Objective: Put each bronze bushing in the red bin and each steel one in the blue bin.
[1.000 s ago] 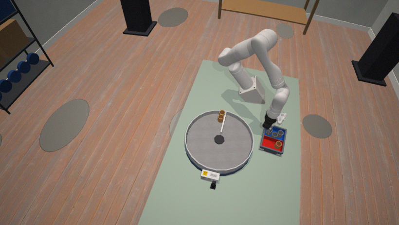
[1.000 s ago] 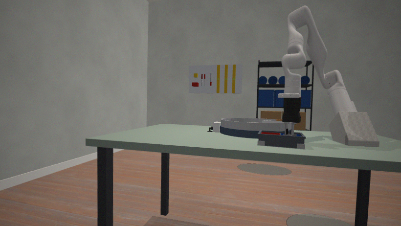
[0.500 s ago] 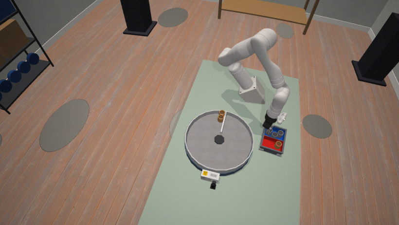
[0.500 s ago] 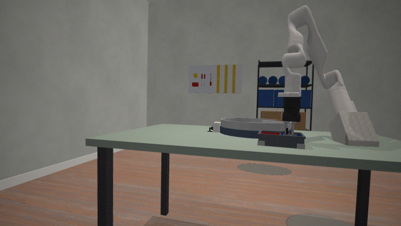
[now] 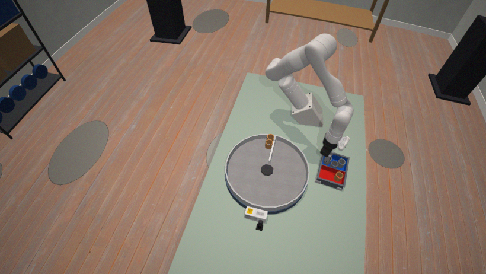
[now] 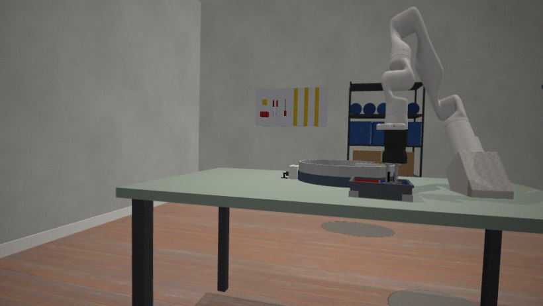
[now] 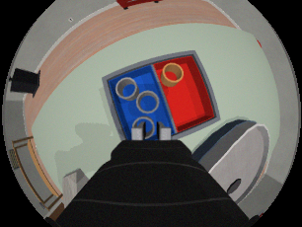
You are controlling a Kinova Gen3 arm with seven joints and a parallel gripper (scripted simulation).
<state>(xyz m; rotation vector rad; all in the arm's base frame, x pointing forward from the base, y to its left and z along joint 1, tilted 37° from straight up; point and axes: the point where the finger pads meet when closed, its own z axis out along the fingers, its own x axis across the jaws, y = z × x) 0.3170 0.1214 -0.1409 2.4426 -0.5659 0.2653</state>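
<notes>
gripper apart at the blue bin; next bronze pair across the turntable.

nearest the wrist camera: the gripper (image 5: 328, 157) (image 6: 392, 177) (image 7: 151, 127) points down, fingers parted partway, no bushing seen pinched. one finger overlaps the rim of the nearest steel bushing (image 5: 327, 161) (image 7: 134, 124); contact cannot be confirmed.

below and beyond: that bushing stands upright in the blue bin (image 5: 344, 169) (image 6: 404, 183) (image 7: 123, 113), as do two other steel bushings. one bronze bushing (image 5: 339, 178) (image 7: 171, 83) stands in the red bin (image 5: 327, 175) (image 6: 366, 181) (image 7: 189, 106). sorting so far: correct.

farther off: two bronze bushings (image 5: 268, 145) stand upright, close together, on the turntable (image 5: 248, 183) (image 6: 342, 177) (image 7: 227, 163). in the top view they lie well left of the gripper, long axes vertical, on the far side of the white bar (image 5: 272, 149).

finding: the single arm should rise straight, clear the rim, cross the bar and descend from above. the close pair may crowd a finger.
</notes>
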